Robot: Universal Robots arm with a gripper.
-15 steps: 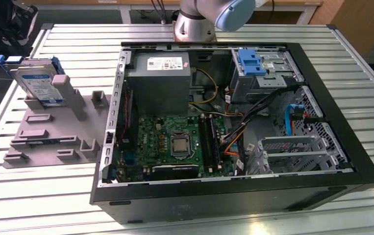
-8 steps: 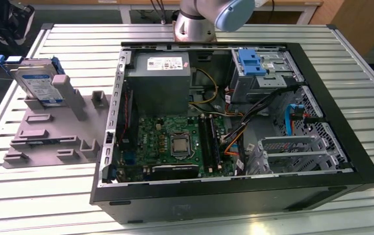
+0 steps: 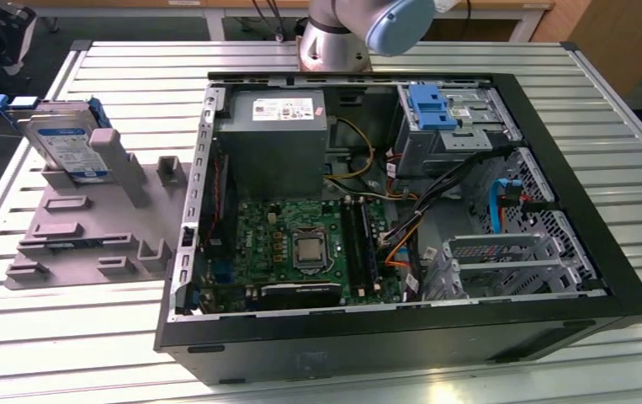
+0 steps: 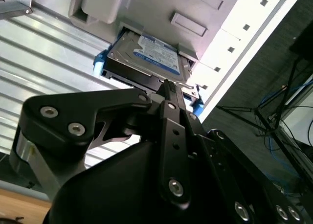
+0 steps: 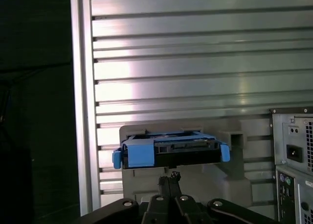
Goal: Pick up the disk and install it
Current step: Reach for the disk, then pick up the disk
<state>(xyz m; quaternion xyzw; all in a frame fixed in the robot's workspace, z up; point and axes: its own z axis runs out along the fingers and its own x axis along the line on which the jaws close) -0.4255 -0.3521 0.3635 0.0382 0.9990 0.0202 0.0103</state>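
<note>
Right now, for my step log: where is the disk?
On the exterior view's left, the disk stands tilted in the grey holder on the slatted table, outside the open computer case.

A silver table of ribbed aluminium slats (image 3: 85, 337) carries two things. A flat grey plastic fixture with upright pegs and blocks (image 3: 85, 227) lies on it toward the exterior view's left. Just beside it, toward the exterior view's right, a large black computer case (image 3: 411, 345) lies with its open side facing up.
</note>
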